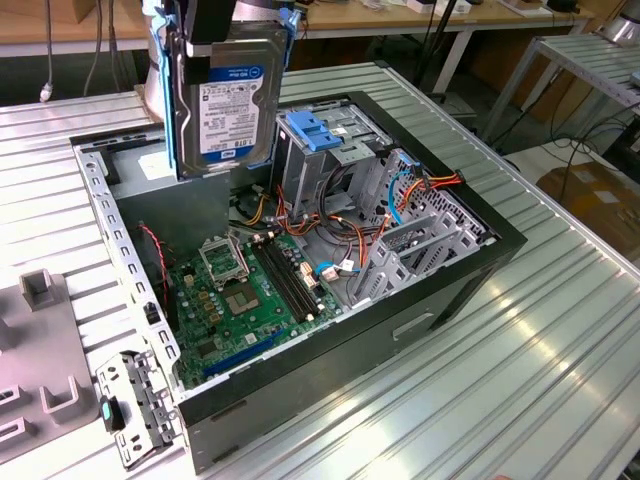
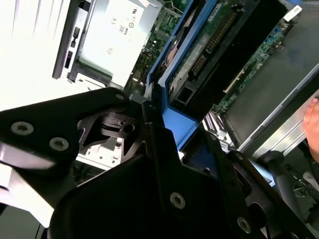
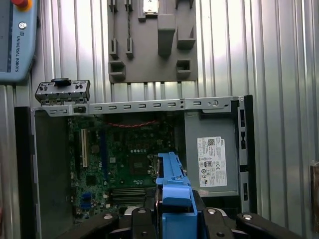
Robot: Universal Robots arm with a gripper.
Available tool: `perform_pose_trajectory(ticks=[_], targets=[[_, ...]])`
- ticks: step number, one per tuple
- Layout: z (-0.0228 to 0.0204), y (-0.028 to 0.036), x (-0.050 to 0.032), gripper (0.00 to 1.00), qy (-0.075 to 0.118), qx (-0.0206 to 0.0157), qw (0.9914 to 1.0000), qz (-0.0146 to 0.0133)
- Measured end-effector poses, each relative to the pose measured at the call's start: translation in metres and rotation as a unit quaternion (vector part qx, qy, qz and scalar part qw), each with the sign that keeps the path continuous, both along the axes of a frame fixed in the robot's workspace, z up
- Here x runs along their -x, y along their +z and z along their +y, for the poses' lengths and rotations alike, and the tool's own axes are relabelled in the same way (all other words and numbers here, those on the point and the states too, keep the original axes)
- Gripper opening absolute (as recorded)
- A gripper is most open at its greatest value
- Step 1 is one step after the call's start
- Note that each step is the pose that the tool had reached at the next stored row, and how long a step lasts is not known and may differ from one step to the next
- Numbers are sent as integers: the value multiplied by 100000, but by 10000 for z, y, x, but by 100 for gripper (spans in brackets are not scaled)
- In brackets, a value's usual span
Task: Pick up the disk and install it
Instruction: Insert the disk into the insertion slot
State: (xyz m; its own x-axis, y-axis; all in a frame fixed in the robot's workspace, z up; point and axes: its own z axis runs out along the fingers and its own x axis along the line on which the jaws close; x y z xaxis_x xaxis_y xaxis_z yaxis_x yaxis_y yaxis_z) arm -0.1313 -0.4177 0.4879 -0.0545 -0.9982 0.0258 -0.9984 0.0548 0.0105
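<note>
My hand (image 1: 226, 40) grips the dark metal disk with white label and blue bracket (image 1: 228, 105), held above the open black computer case (image 1: 500, 242); pickup done, I judge; installing remains.

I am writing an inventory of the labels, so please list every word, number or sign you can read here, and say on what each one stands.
White label on the disk: print and barcodes, too small to read.
White sticker on the power-supply box: print and symbols, too small to read.
Grey pendant: one short line of lettering, left unquoted.
Motherboard: markings too small to read.
</note>
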Motion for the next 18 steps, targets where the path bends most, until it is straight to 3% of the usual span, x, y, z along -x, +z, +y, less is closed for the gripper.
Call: perform_pose_trajectory(ticks=[9, 12, 16, 18], targets=[[-306, -31, -35, 37, 2, 34, 100000, -1], [-329, -41, -92, 37, 5, 23, 100000, -17], [-345, -49, -162, 37, 1, 34, 99997, -718], [-347, -49, -161, 37, -3, 31, 99997, -740]])
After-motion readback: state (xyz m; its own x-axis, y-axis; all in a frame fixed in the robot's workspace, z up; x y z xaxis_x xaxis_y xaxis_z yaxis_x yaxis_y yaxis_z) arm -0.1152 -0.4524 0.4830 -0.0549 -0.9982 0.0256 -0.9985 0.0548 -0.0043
